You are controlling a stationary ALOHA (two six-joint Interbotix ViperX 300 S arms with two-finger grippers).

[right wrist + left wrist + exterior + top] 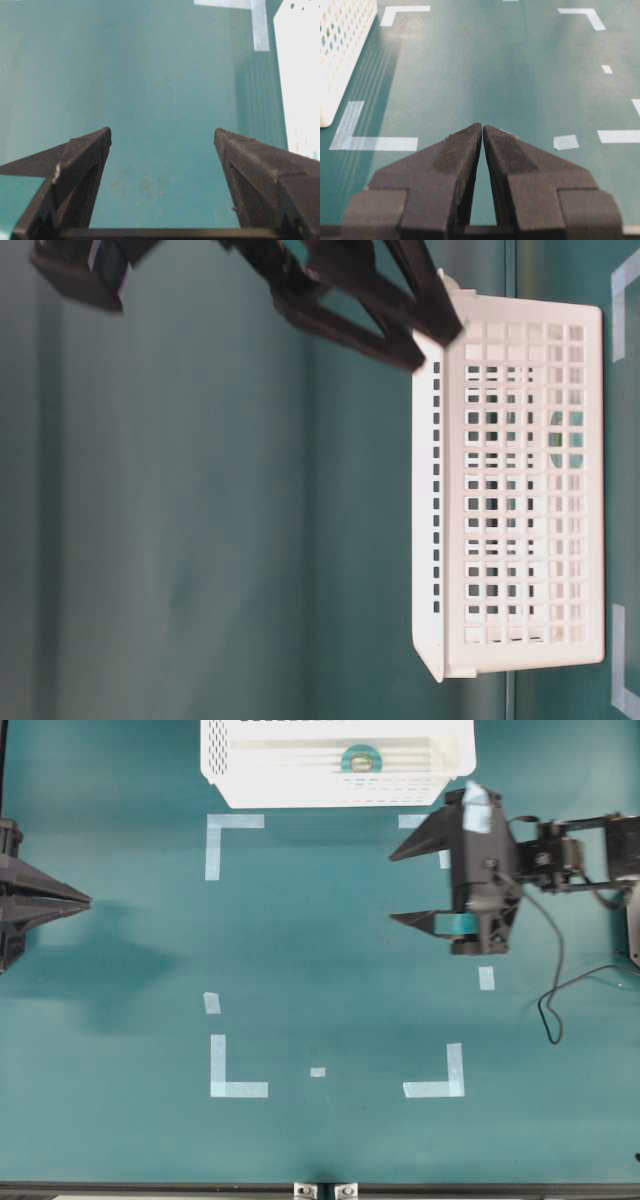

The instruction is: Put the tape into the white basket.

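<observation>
The tape, a small turquoise ring, lies inside the white basket at the top middle of the overhead view. The basket shows in the table-level view, where the tape is a faint shape behind its grid wall. Its corner shows in the left wrist view and an edge in the right wrist view. My right gripper is open and empty over the mat, below and right of the basket; nothing lies between its fingers in its wrist view. My left gripper is shut and empty at the far left.
Pale tape corner marks and short strips outline a square on the green mat. A black cable loops on the mat under the right arm.
</observation>
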